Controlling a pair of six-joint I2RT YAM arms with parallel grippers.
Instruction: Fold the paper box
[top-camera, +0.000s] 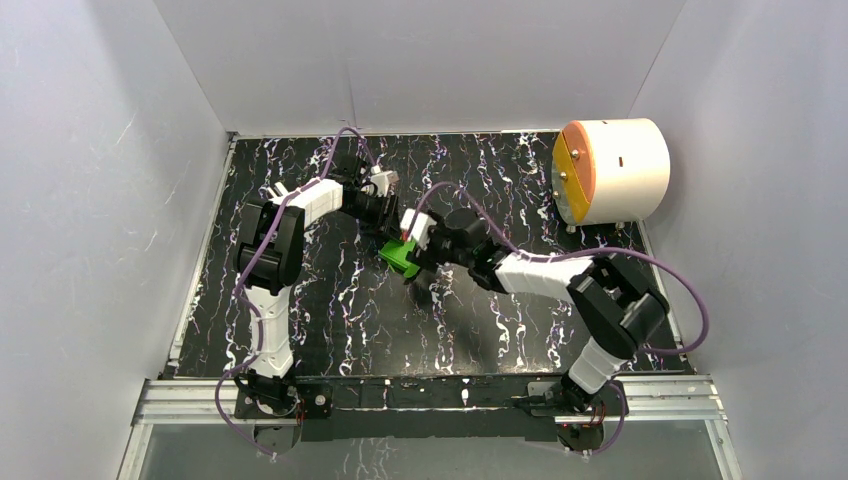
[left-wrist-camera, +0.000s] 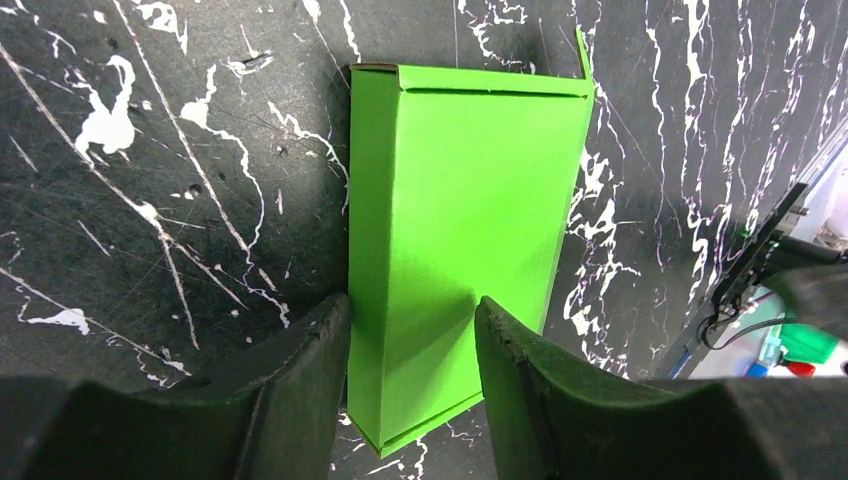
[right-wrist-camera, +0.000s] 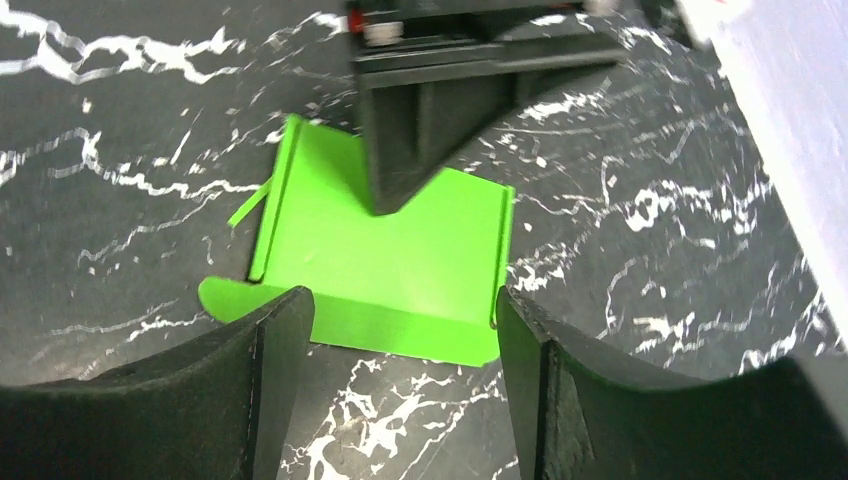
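1. The paper box (top-camera: 403, 257) lies flat near the middle of the black marbled desk (top-camera: 300, 310), between the wrists of the two arms.
2. The left end effector (left-wrist-camera: 412, 312) stands over one long side, its jaws part-way apart with green card between them. I judge it is there to pin the box against sliding, but I cannot tell whether it pinches the card or only bears on it.
3. The right end effector (right-wrist-camera: 403, 298) faces the opposite, unclosed side. Its jaws are wide and empty, astride the side flap (right-wrist-camera: 400, 335), which suits pushing that flap shut.
4. A rounded side tab (right-wrist-camera: 215, 297) sticks out beside the right arm's finger and could snag.
5. The left arm's finger (right-wrist-camera: 420, 130) rests on the panel just ahead of the right jaws, leaving little room.
6. A white cylinder (top-camera: 612, 170) stands well apart in the far right corner, out of the way.
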